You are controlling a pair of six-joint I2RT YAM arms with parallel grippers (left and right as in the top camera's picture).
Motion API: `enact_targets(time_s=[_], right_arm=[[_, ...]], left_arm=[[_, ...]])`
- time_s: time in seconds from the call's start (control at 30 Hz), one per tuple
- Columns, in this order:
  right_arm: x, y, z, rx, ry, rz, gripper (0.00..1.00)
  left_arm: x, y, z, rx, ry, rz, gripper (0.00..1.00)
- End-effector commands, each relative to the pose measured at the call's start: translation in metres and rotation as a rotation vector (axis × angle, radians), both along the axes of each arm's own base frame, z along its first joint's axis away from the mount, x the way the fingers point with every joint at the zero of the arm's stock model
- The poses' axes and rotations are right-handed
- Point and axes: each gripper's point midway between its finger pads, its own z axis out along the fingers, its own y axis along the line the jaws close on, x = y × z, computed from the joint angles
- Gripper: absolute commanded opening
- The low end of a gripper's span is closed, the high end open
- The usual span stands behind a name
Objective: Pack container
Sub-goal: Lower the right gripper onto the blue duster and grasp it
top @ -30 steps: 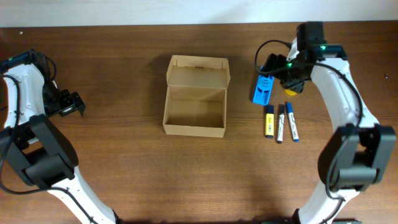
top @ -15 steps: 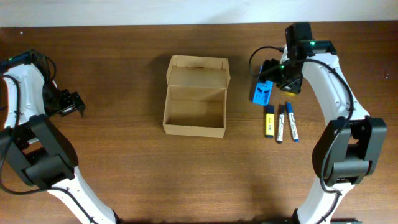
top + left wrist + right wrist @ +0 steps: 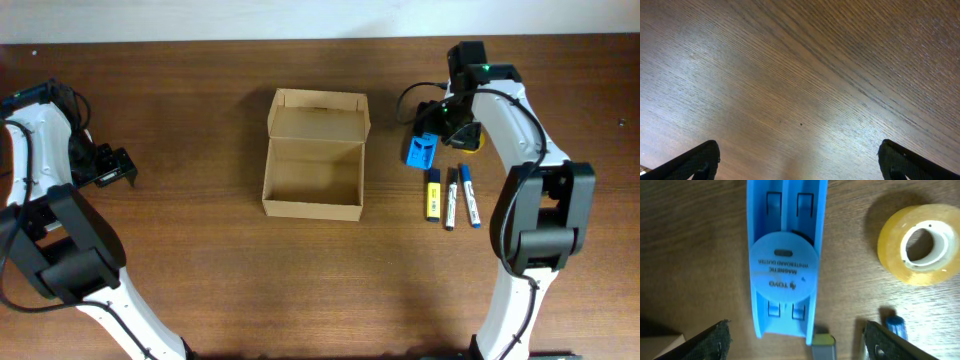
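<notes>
The tan cardboard container (image 3: 311,209) stands open at the table's middle, with its flap lid up at the back and nothing inside. A blue whiteboard eraser (image 3: 421,152) lies to its right and also shows in the right wrist view (image 3: 785,255). My right gripper (image 3: 440,122) is open and empty, just above the eraser; in the right wrist view (image 3: 797,342) its fingers straddle the eraser's near end. Three markers lie below the eraser: a yellow highlighter (image 3: 433,193), a white marker (image 3: 451,197) and a blue marker (image 3: 469,195). My left gripper (image 3: 112,167) is open over bare wood (image 3: 800,167) at the far left.
A yellow tape roll (image 3: 917,245) lies right of the eraser, partly hidden under my right arm in the overhead view (image 3: 471,143). The highlighter's tip (image 3: 822,342) shows between the right fingers, and the blue marker's cap (image 3: 895,325) just outside them.
My right gripper has moved down and turned over the eraser's far end. The eraser, markers, box and left arm have not moved.
</notes>
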Motion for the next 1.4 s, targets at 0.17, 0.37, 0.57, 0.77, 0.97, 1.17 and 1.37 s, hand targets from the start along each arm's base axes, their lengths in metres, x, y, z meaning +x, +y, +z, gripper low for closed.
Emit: enact_targets(time_s=[0.17, 0.37, 0.57, 0.77, 0.97, 1.17, 1.37], right_arm=[[0.008, 0.025, -0.014, -0.072, -0.014, 0.04, 0.87], [0.011, 0.017, -0.026, -0.149, -0.011, 0.011, 0.87], [0.013, 0.013, -0.026, -0.151, -0.014, 0.015, 0.87], [0.015, 0.012, -0.026, -0.15, -0.024, 0.013, 0.87], [0.014, 0.013, -0.04, -0.151, -0.001, 0.008, 0.87], [0.011, 0.012, -0.06, -0.154, 0.037, 0.003, 0.73], [0.009, 0.012, -0.06, -0.155, 0.047, 0.005, 0.09]], left_arm=[[-0.001, 0.0, -0.001, -0.009, 0.0, -0.012, 1.0], [-0.001, 0.0, -0.001, -0.009, 0.0, -0.012, 1.0], [-0.001, 0.0, -0.001, -0.009, 0.0, -0.012, 1.0], [-0.001, 0.0, -0.001, -0.009, 0.0, -0.012, 1.0], [-0.001, 0.0, -0.001, -0.009, 0.0, -0.012, 1.0], [0.0, -0.001, -0.001, -0.01, 0.0, -0.013, 1.0], [-0.001, 0.0, -0.001, -0.009, 0.0, -0.012, 1.0]])
